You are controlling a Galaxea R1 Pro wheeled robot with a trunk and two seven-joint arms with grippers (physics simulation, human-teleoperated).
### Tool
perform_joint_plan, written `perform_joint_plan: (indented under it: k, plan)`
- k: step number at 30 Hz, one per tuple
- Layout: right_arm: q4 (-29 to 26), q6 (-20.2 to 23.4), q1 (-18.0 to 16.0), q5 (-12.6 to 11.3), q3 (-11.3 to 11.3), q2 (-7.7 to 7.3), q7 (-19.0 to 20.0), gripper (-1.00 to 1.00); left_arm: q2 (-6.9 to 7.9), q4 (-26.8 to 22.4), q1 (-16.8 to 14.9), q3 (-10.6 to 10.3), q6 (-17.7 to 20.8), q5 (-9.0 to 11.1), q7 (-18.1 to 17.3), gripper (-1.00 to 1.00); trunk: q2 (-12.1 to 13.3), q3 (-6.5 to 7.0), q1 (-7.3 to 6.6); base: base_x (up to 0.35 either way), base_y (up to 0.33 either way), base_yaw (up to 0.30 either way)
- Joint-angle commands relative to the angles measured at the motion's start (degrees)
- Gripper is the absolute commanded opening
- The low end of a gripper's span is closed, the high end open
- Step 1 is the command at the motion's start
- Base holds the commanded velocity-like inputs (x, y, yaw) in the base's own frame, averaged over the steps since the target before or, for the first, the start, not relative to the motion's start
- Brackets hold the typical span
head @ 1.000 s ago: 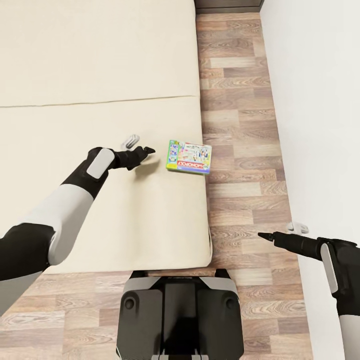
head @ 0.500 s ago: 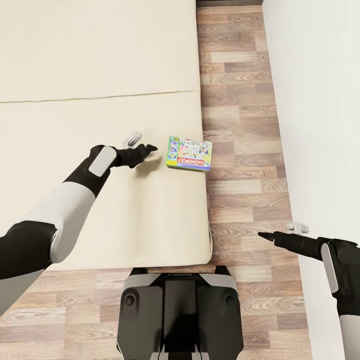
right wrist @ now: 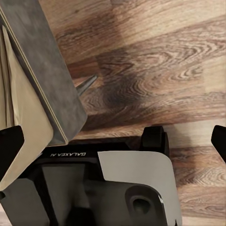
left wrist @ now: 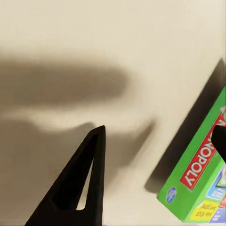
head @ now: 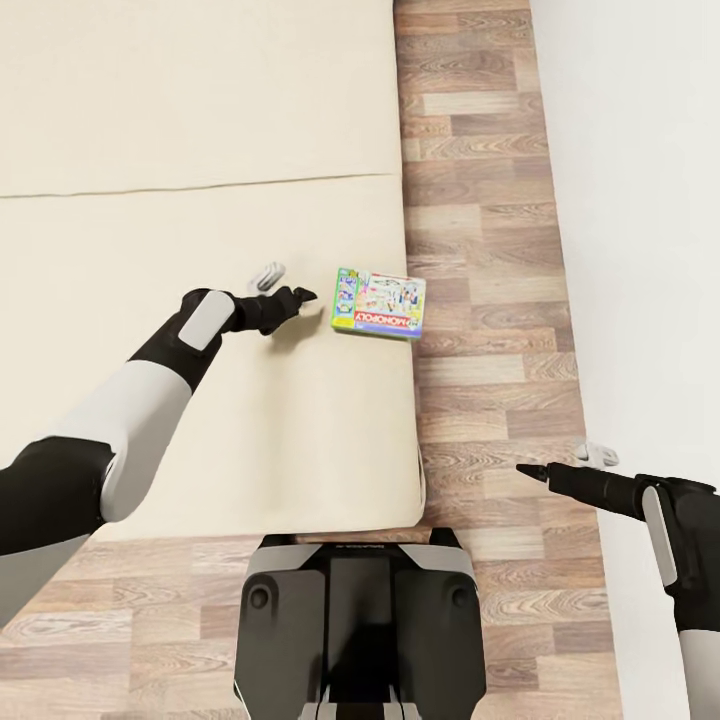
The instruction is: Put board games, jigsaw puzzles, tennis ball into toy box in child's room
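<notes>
One board game, a green-edged Monopoly box, lies flat on the beige bed near its right edge. My left gripper hovers low over the mattress just left of that box, a small gap between them. In the left wrist view the box sits beside the open gripper, whose black fingers stand wide apart with nothing between them. My right gripper hangs over the wood floor near the white wall. It is open in the right wrist view and empty.
A strip of wood-plank floor runs between the bed's right edge and the white wall. My own base stands at the foot of the bed, whose grey corner shows close to it.
The whole head view has slid a little as the camera moved. My left gripper has edged slightly closer to the Monopoly box. The right arm holds its pose.
</notes>
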Motion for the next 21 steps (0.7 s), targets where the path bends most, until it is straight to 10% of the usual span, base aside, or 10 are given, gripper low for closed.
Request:
perform_joint_plan:
  k: [1,21]
  plan:
    - [-0.1,0.4,0.0,-0.1,-0.1,0.00,0.1,1.00,0.00,0.0,-0.2,-0.3,0.0,0.3,0.3,1.00,0.0,-0.04,0.02,0.000,0.000,0.000]
    - [-0.5,0.4,0.0,-0.2,0.0,0.01,0.1,1.00,-1.44,0.0,-1.6,-0.3,0.0,0.3,0.3,1.00,0.0,-0.12,0.02,0.000,0.000,-0.071]
